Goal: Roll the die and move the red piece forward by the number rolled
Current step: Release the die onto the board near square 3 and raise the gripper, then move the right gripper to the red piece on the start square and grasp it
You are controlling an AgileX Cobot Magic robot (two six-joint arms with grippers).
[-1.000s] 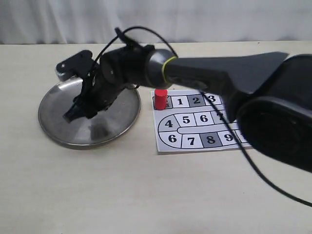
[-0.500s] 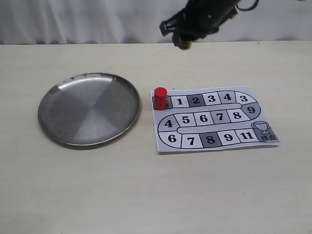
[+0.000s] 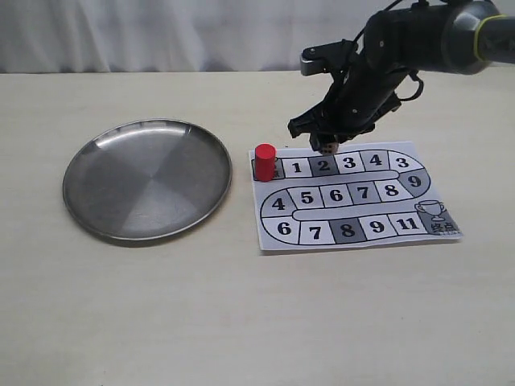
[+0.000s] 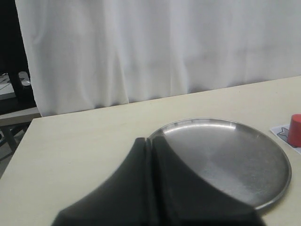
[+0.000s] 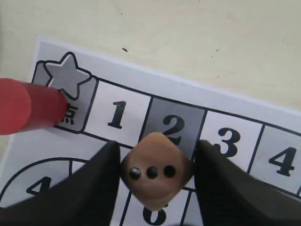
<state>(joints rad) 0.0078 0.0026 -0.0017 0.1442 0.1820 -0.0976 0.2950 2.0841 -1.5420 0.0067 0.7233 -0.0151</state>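
Die (image 5: 157,172) clamped between the right gripper (image 3: 327,147) fingers, held clear of the surface above the far edge of the numbered board (image 3: 273,240), around squares 1–2. Cube is tilted, one corner pointing down, three-pip face toward the wrist camera. Red piece (image 3: 265,161) upright on the star square at board's far-left corner, just left of the die, not touching. Steel plate (image 3: 76,173) lies left of the board. Right arm reaches in from far right, wrist bent downward. Left gripper (image 4: 149,142) fingers pressed together, plate ahead of it.
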